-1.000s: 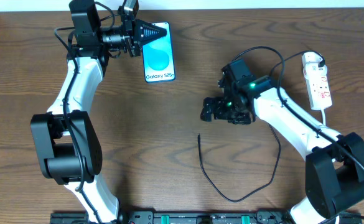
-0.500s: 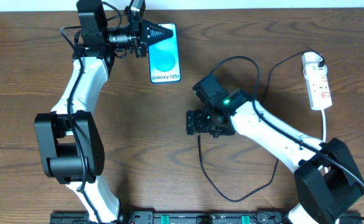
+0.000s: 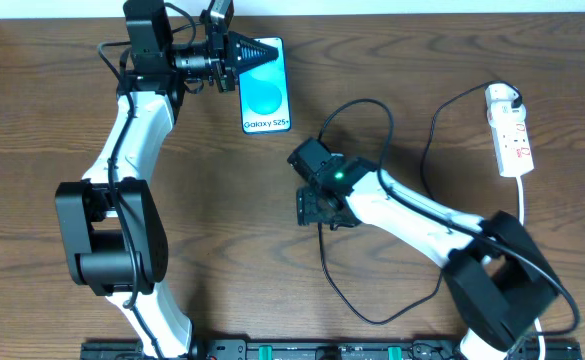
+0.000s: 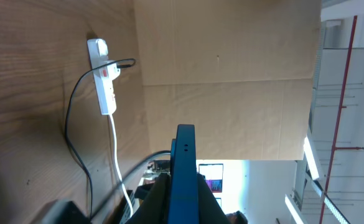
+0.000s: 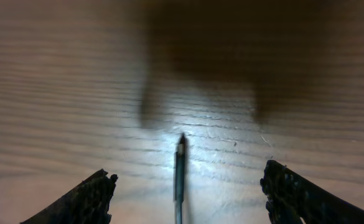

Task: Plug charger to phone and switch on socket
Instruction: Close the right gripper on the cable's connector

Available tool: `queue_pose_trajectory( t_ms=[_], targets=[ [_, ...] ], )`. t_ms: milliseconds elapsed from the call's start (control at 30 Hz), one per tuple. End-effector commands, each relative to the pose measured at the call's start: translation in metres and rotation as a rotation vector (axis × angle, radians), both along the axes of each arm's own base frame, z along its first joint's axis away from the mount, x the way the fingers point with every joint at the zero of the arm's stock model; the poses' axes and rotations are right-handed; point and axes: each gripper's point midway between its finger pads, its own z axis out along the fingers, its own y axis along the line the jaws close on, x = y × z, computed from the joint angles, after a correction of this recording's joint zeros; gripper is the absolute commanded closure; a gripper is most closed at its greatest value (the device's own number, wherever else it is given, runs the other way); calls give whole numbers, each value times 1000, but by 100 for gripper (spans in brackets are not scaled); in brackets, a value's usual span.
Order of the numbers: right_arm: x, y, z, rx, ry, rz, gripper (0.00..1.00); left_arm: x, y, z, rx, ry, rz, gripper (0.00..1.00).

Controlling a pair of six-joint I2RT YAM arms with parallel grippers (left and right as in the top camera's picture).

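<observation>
The phone (image 3: 265, 90), with a blue screen and "Galaxy S25" text, is held up over the table's back, left of centre. My left gripper (image 3: 244, 52) is shut on its top end. In the left wrist view the phone shows as a blue edge (image 4: 184, 155) between the jaws (image 4: 183, 186). The black charger cable (image 3: 334, 285) loops over the table to the white socket (image 3: 510, 130) at the far right, which also shows in the left wrist view (image 4: 104, 78). My right gripper (image 3: 320, 208) is open, low over the cable's free tip (image 5: 180, 155), which lies between its fingers (image 5: 188, 177) without touching them.
The socket's white cord (image 3: 523, 195) runs from the strip toward the front right. A black rail (image 3: 302, 350) lines the front edge. A tan cardboard panel (image 4: 225, 74) stands beyond the table in the left wrist view.
My right arm has swung left and forward until its open gripper sits over the cable's free tip. My left gripper shifted slightly right with the phone, then held still.
</observation>
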Motion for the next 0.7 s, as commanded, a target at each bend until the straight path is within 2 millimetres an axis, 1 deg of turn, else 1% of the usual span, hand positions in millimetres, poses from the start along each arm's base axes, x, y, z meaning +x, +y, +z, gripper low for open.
queue_pose_trajectory(
  t_ms=[0,67,267,300,333,467,667],
  targets=[
    [-10,6,-11,17,68,-10,27,-6,1,19,-4,-56,-14,93],
    [-14,8,-14,24,94,-20,34,-6,1,19,-4,-56,-14,93],
    [-24,8,-27,-10,128,-31,36,-5,1,19,-4,-56,-14,93],
    [-26,7,-29,-20,137,-29,42,-6,1,19,-4,-56,-14,93],
    [-29,5,-31,-29,148,-36,44,-6,1,19,-4,-56,-14,93],
    [-33,4,-36,-38,174,-56,46,-5,1,19,-4,-56,-14,93],
    [-33,4,-37,-40,176,-56,66,-5,1,19,-4,-56,-14,93]
  ],
)
